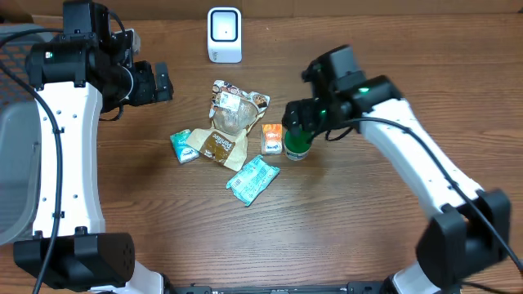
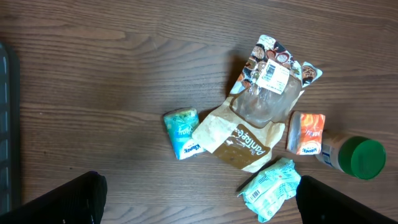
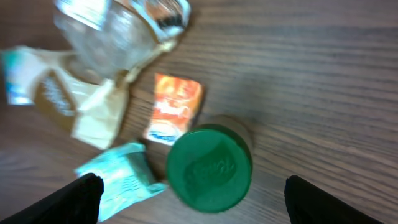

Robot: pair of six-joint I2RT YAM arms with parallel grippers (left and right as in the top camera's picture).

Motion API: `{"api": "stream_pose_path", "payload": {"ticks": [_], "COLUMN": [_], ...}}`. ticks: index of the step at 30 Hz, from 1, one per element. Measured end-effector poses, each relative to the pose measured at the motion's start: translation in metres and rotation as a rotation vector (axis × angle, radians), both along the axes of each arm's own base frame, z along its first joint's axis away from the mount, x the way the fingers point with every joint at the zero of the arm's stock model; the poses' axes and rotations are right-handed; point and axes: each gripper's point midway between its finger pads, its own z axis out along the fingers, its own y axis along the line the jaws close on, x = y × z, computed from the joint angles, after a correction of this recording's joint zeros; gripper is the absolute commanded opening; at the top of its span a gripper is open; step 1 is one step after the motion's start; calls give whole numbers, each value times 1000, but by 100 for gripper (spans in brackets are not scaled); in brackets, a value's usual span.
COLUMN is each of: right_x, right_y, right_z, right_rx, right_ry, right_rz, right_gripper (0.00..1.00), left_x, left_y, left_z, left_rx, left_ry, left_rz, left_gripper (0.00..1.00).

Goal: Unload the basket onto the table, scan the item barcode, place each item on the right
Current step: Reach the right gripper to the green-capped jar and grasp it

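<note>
**Overhead**
- Step in hand: judged to be the reach before pickup. The right gripper hangs directly over the green-lidded jar, and nothing is grasped yet.
- Item location: the jar stands upright at the right end of the cluster, just right of the orange packet. It is well apart from the white scanner at the far side of the table.
- Next move, judged: descend, close on the jar, lift it and carry it far-left to the scanner. Then turn it until the barcode faces the dark window. No barcode can be read on the jar from here.
- Left gripper: off to the left of the cluster, holding nothing.

**Left wrist**
- Claw: fingers spread wide at the two near corners, with nothing between them.
- Clear bag: glossy crinkled film with a printed header and a white label.
- Brown end of the same bag: matt, paper-like and creased flat.
- Teal packet: small, soft and pillow-shaped.
- Teal wrapper: crumpled, with fine print on it.
- Table surface: dark wood grain, flat.

**Right wrist**
- Claw: fingers spread, one at each near corner. The jar lid lies between them and neither pad touches it.
- Jar: round green lid of smooth hard plastic, with an embossed mark too blurred to read. The body below is tan.
- Handling, judged: rigid, so it should not deform, but the round wall could slip in the jaws.
- View quality: smeared, so no labels can be read.
</note>
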Motion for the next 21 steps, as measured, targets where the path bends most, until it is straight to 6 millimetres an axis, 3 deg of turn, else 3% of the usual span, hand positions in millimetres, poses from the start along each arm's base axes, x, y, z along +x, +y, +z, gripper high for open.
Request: {"api": "stream_pose_path", "payload": {"ticks": [7,17,21], "right_x": [2,0,-5], "right_y": [-3,-1,5], "right_z": [-41,-51,-59], "right_rx": [-118,-155,-175], "right_ry": [60,65,79], "right_rz": [-18,13,44], "right_gripper": [92,91,86], "left_x": [0,0,0], "left_y": [0,0,0], "left_z": [0,0,0], "left_rx": [0,0,0], "left_ry": [0,0,0], "left_rz": [0,0,0], "left_gripper": [99,100,99]}}
